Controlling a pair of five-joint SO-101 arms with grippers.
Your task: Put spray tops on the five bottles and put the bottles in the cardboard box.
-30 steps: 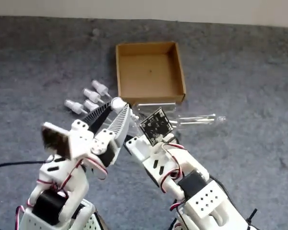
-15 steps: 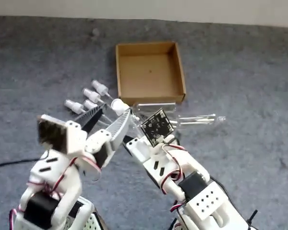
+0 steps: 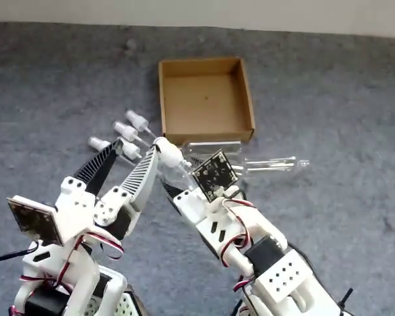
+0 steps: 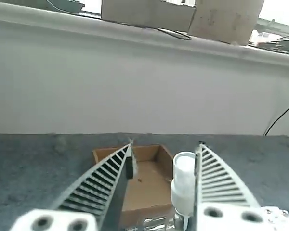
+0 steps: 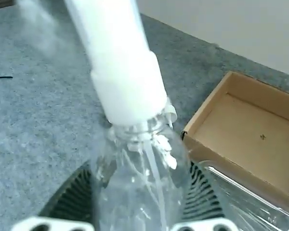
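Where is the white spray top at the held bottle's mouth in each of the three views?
High view: spray top near the middle, just below the cardboard box.
Left wrist view: spray top against a finger of the left hand, cardboard box behind.
Right wrist view: spray top atop the bottle, cardboard box beside.
Shared landmark: the cardboard box.

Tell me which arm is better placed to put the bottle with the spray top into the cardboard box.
Likely the right. The right gripper is shut on the bottle, the spray top sits in its neck, and the cardboard box lies ahead. The left gripper is open around the top.
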